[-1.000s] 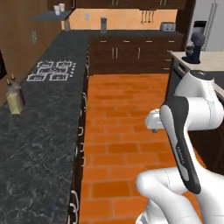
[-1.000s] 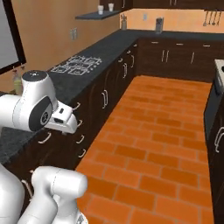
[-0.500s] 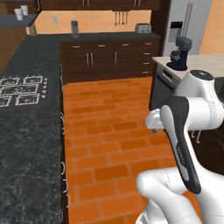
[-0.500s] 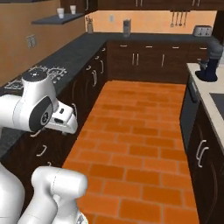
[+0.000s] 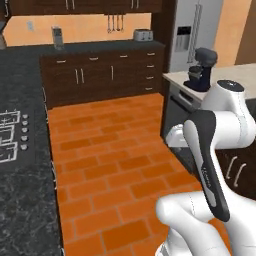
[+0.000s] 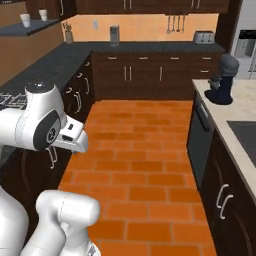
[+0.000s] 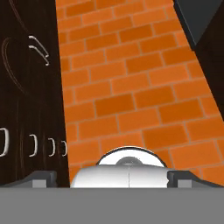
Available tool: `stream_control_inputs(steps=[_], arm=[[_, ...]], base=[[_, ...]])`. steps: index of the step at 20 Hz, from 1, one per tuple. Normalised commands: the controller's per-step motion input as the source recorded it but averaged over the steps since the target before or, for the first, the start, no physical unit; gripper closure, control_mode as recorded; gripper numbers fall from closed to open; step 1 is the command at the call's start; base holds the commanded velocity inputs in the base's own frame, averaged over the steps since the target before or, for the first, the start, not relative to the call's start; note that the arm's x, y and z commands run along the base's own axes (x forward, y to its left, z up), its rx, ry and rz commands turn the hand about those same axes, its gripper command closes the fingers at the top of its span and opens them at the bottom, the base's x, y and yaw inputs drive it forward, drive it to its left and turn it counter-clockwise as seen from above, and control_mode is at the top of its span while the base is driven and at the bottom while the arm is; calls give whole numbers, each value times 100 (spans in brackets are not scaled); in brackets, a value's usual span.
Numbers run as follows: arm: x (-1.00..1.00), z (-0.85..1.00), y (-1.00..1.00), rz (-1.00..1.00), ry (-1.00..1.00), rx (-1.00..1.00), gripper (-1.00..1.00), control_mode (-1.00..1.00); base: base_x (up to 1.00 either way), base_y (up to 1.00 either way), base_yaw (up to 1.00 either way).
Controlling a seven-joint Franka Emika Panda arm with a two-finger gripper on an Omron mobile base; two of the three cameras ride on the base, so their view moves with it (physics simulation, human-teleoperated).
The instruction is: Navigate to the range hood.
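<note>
Your pincer (image 7: pixel 112 178) was spread: the two dark tips sat far apart at the bottom of the hand view, nothing between them, pointing down at the floor (image 7: pixel 131 87). I couldn't tell where the range hood was from these views. The cooktop (image 5: pixel 10 137) was at the left edge of the left base view, black with white grates, set in the speckled dark stone desk (image 5: pixel 25 210). The floor was orange brick in staggered rows. The cabinets (image 6: pixel 145 75) were dark wood with slim metal handles. A dark, rounded stand mixer (image 6: pixel 222 80) sat on the pale island desk (image 6: pixel 247 107). A boxy silver toaster (image 5: pixel 142 35) and a tall grey canister (image 5: pixel 57 36) were on the back desk. Two white cups (image 6: pixel 25 20) sat on the shelf (image 6: pixel 20 30); contents not visible.
</note>
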Motion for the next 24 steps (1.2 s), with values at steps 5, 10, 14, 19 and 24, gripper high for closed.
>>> stream_control_inputs(steps=[5,10,14,19,24], arm=[[0,0,0,0,0,0,-100,100],[0,0,0,0,0,0,-100,100],[0,0,0,0,0,0,-100,100],[0,0,0,0,0,0,-100,100],[0,0,0,0,0,0,-100,100]], base=[[100,-4,-4],[100,-2,65],[100,-9,83],[80,-58,77],[16,-38,93]])
